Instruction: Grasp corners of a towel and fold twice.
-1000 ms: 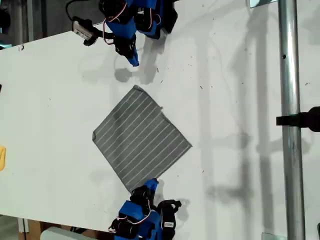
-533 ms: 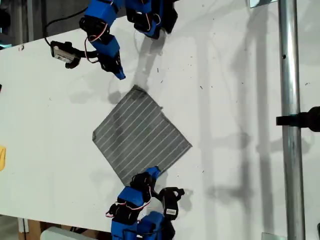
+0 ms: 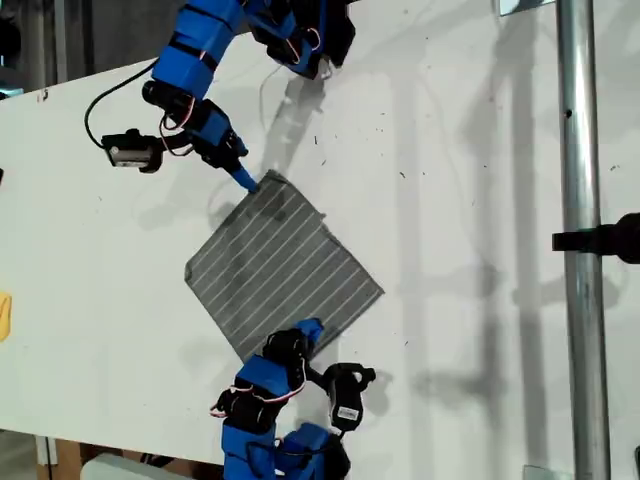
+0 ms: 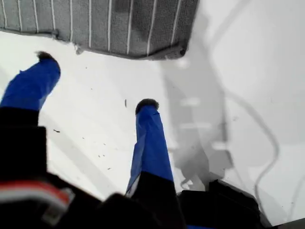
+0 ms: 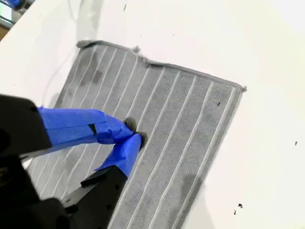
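My first gripper (image 4: 95, 81) is held spread, its two blue-taped fingers with dark rounded tips set over the smooth white table (image 3: 450, 200) just short of the towel's frayed top corner (image 4: 183, 50), as placed in the exterior view. My second gripper (image 5: 133, 133) is seen pressed together, its tips meeting on the woven grey cloth near the lowest corner in the exterior view; whether any fabric is caught cannot be told. The towel (image 3: 285, 270), thin and striped with narrow white lines, is spread flat as a diamond between the two arms.
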You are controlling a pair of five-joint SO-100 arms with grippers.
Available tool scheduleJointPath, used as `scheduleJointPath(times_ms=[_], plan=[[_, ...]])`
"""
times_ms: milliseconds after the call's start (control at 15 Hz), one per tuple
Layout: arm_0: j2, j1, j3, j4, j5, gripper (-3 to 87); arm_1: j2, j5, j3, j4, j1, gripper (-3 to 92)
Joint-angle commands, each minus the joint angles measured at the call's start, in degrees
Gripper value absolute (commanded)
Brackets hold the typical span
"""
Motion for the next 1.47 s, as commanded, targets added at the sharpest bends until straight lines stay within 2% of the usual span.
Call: scheduleJointPath(times_ms=[0,333,867,933,1000,1133,1400], plan=[[0.4,1.3,-3.7,0.6,0.3,-1.6,-0.4,-0.4,1.8,-3.6,-0.4,37.9],[0.0,1.5,-3.7,0.8,0.4,-1.6,-9.7,1.7,11.0,-16.1,0.5,37.3],[-0.3,1.4,-3.3,1.5,0.4,-1.6,-27.8,-0.3,9.5,-27.7,5.7,33.9],[-0.3,1.3,-3.2,1.6,0.2,-1.6,-29.1,-0.7,8.7,-28.1,5.8,25.8],[-0.4,1.3,-3.2,1.6,0.1,-1.6,-29.2,-0.4,8.3,-28.6,5.7,4.2],[-0.9,1.1,-3.2,1.7,-0.4,-1.6,-29.2,-0.4,8.3,-29.7,5.4,-0.2],[-2.0,1.1,-4.7,4.2,-0.2,-1.3,-29.4,-0.4,7.9,-30.8,4.6,-0.2]])
